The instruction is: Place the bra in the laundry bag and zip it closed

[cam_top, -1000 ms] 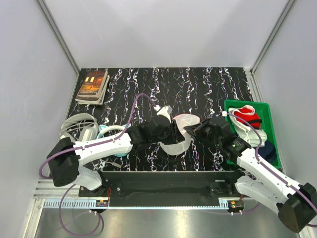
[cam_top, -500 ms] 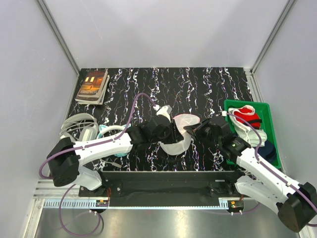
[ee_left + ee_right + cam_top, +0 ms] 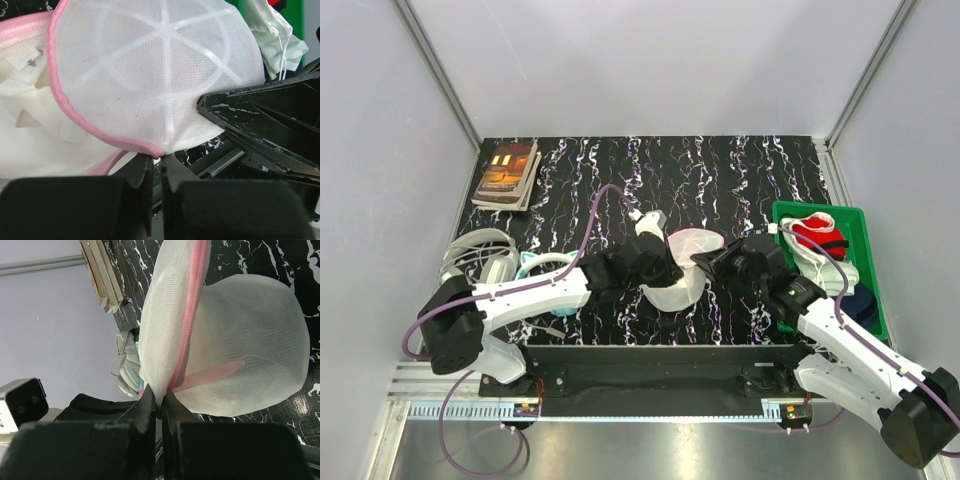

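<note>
The laundry bag [image 3: 686, 270], a white mesh clamshell with pink zip trim, lies half open mid-table between both arms. My left gripper [image 3: 666, 268] is shut on the pink rim of one domed half, seen close in the left wrist view [image 3: 156, 159] under the mesh dome [image 3: 150, 75]. My right gripper [image 3: 706, 260] is shut on the bag's mesh edge by the pink zip [image 3: 159, 404], with the other half [image 3: 245, 340] lying on the table beyond. The right gripper's finger [image 3: 260, 120] shows beside the dome. No black bra shows in any view.
A green tray [image 3: 855, 215] at the right holds red and white clothes [image 3: 815, 240] and something dark at its near end. Grey headphones [image 3: 480, 258] and teal headphones [image 3: 542, 264] lie at the left, and books [image 3: 506, 172] at the back left.
My left gripper has edged a little toward the back of the table. The bag and my right gripper have barely moved.
</note>
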{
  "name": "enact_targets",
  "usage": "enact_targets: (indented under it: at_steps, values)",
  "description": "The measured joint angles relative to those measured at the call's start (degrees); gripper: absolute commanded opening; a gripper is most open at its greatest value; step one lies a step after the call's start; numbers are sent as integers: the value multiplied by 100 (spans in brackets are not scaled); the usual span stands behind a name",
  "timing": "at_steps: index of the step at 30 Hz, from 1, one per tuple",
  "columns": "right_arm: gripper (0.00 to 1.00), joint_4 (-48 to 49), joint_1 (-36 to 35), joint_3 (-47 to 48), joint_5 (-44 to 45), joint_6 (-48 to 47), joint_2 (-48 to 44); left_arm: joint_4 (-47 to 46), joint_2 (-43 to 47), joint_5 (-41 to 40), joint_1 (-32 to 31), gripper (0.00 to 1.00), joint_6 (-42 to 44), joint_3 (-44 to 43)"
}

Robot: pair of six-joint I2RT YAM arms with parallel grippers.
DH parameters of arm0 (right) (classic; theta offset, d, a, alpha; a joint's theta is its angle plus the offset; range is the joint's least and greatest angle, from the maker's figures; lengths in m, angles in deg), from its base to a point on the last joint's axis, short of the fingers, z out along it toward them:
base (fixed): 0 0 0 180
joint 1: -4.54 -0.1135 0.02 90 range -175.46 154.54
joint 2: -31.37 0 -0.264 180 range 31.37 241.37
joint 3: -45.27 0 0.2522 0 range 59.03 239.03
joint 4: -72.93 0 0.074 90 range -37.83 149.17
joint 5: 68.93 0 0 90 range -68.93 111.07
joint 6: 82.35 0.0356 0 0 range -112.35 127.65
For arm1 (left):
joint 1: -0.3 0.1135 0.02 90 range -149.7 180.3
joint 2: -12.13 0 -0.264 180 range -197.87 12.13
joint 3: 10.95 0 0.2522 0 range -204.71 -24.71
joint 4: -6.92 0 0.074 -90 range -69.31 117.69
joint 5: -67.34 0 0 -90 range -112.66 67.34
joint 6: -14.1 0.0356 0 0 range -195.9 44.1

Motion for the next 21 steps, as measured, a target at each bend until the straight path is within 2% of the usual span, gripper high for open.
enact_targets:
  at_steps: [12, 18, 21]
  values:
    - [0, -81, 0, 44, -15, -264, -70, 151, 140, 103, -15, 0, 474, -24]
    - [0, -439, 103, 501, -129, -1145, 72, 271, 466, 374, 4, 0, 957, 57]
    - [0, -651, 343, 857, -389, -1810, 457, 223, 625, 710, 118, 0, 1209, 170]
